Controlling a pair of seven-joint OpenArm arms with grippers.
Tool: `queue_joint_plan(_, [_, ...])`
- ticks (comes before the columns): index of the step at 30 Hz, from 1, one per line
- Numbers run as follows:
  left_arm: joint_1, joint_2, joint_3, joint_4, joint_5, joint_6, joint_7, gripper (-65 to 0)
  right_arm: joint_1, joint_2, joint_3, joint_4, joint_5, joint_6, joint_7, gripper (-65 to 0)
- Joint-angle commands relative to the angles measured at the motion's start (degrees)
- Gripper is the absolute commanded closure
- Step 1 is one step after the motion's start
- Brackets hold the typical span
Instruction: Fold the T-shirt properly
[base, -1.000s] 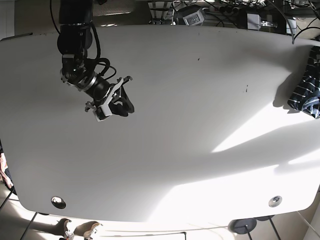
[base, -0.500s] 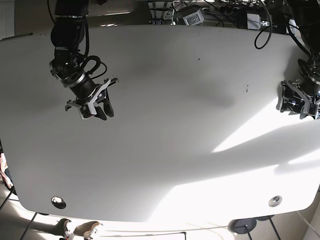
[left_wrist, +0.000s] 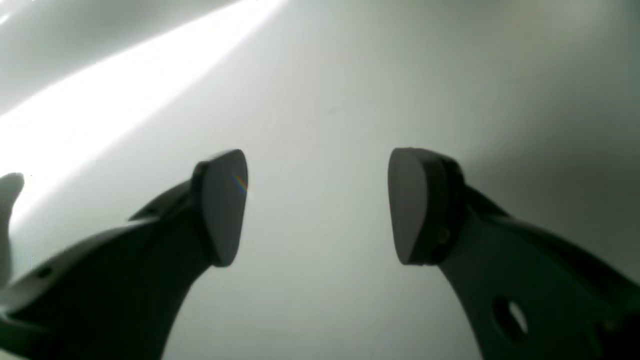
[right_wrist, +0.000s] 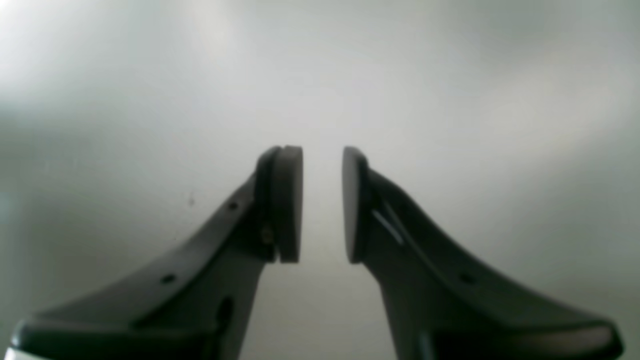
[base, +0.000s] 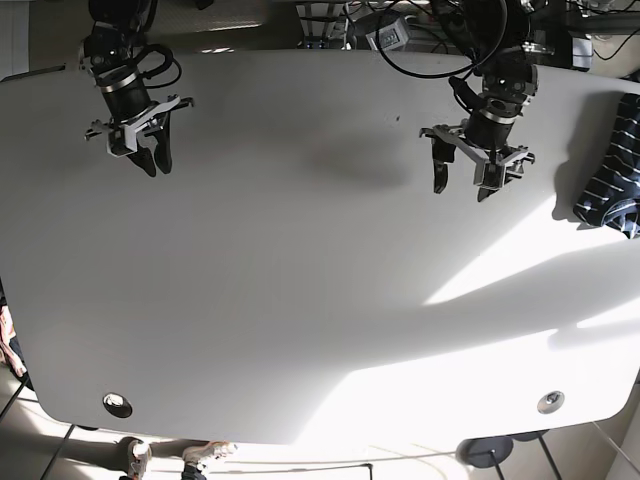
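Note:
The T-shirt is a dark, white-striped bunch lying at the table's right edge. My left gripper hangs over the far middle-right of the white table, well left of the shirt. It is open, and the left wrist view shows my left gripper with only bare tabletop between its pads. My right gripper is near the far left corner. In the right wrist view my right gripper has its pads a narrow gap apart, holding nothing.
Two round metal fittings sit in the table near its front edge. Cables and equipment crowd the space behind the far edge. A person's feet show below the front left.
The right arm has swung from mid-left to the far left corner. The left arm has moved from the right edge toward the far middle, uncovering the striped shirt.

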Motion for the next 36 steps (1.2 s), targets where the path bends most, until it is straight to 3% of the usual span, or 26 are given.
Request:
queue_joint_plan(1, [6.3,2.8,1.6,5.1,-0.8,4.4,-3.3,-40.3,-4.8,0.4,0.0,0.9,1.2,0.17,6.1,-13.2])
queue_joint_plan(3, [12.7,4.4,3.6,6.3,-0.7,7.2,-9.2,-40.3,-8.2,0.4,-0.1,0.6,3.1,0.17,8.5,-13.0])
queue_joint_plan(5, [20.4,4.8,5.5,5.9,-0.7,11.6,-18.4,-40.3,-12.2,0.7,-0.2,-1.4,8.0,0.17,11.2,-13.0])
queue_joint_plan(9, [33.8,4.6,8.1,5.5,-0.7,17.0,-27.3,-40.3,-18.2,0.8,0.1,-4.3,10.6,0.53,13.3,-13.0])
queue_joint_plan(17, [51.3,5.3,10.3,0.1,-1.3,17.1,-29.7,-40.1,-32.8,0.8,-0.3,-2.5,12.4,0.53,13.4,-13.0])
queue_joint_plan(20, [51.4,5.0,10.4,-9.9,-1.3,17.1,-29.7,-40.1,-34.4,0.9,-3.1,-8.1,12.0,0.53,13.4,-13.0])
queue_joint_plan(22, [46.3,3.5,10.4,-18.1,-1.3,17.1,-29.7,-40.1,-32.7,4.0,-8.1,-17.1,12.3,0.53,13.4,-13.0])
queue_joint_plan(24, [42.9,2.9,10.4,-23.5,-1.3,17.1,-29.7,-40.1,-28.4,4.6,-12.0,-25.2,12.1,0.09,13.4,-13.0])
queue_joint_plan(30, [31.4,2.4,5.6,-36.5,-0.9,17.1,-29.7,-40.1,-17.2,4.1,-13.0,-42.4,11.9,0.09,16.4,-13.0])
queue_joint_plan(36, [18.5,-2.9,3.8,-55.6,-1.3,17.1,-29.8,-40.1,-6.1,5.5,-18.9,-60.5,11.8,-0.09,21.7,-13.0])
